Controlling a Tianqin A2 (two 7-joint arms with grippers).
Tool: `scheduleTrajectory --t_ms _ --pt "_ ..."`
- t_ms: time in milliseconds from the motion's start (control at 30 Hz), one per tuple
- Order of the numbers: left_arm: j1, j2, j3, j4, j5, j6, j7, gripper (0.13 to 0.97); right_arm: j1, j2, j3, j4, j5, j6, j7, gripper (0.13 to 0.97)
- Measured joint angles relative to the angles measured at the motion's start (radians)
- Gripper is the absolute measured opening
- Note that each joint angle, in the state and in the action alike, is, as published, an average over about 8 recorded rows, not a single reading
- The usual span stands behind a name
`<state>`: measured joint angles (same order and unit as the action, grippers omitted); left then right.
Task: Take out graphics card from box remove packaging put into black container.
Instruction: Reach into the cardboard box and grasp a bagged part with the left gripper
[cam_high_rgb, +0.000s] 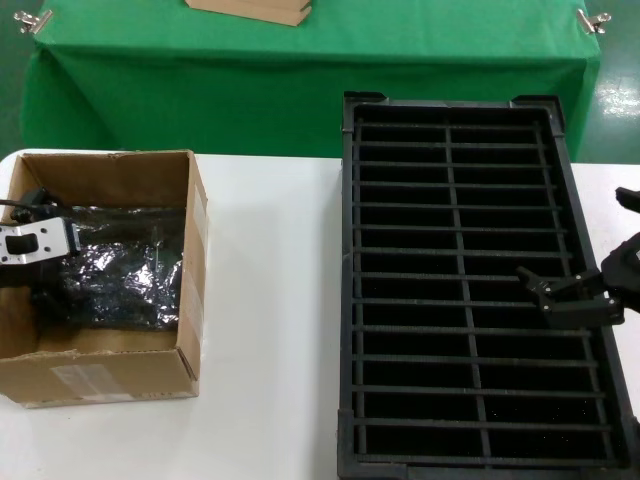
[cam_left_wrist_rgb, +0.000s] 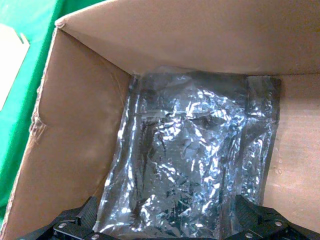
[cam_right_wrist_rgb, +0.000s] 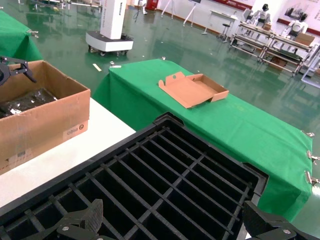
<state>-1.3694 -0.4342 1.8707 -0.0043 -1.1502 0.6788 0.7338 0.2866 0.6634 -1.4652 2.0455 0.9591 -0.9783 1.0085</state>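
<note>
The brown cardboard box (cam_high_rgb: 110, 370) stands open at the left of the white table; it also shows in the right wrist view (cam_right_wrist_rgb: 45, 115). The crinkly grey bag (cam_high_rgb: 125, 270) lies flat on its floor (cam_left_wrist_rgb: 190, 160). Dark shapes show through the bag, but the graphics card itself is hidden. My left gripper (cam_left_wrist_rgb: 167, 227) is down inside the box (cam_high_rgb: 50, 295), open, with its fingers (cam_left_wrist_rgb: 82, 220) either side of the bag's near end. The black container (cam_high_rgb: 460, 290) is at the right. My right gripper (cam_high_rgb: 565, 290) hovers open and empty over its slots (cam_right_wrist_rgb: 175, 225).
A green-clothed table (cam_high_rgb: 300, 80) stands behind, with a tan box (cam_high_rgb: 250, 10) on it; that box also shows in the right wrist view (cam_right_wrist_rgb: 192, 90). Bare white tabletop (cam_high_rgb: 270, 300) lies between the box and the black container.
</note>
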Motion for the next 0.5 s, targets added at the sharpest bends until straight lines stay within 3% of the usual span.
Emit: scheduleTrajectory --t_ms 500 --pt "0.019 0.017 0.003 0.001 0.010 -0.059 -0.006 0.966 0.000 0.000 0.000 0.000 0.000 0.000 0.000 0.966"
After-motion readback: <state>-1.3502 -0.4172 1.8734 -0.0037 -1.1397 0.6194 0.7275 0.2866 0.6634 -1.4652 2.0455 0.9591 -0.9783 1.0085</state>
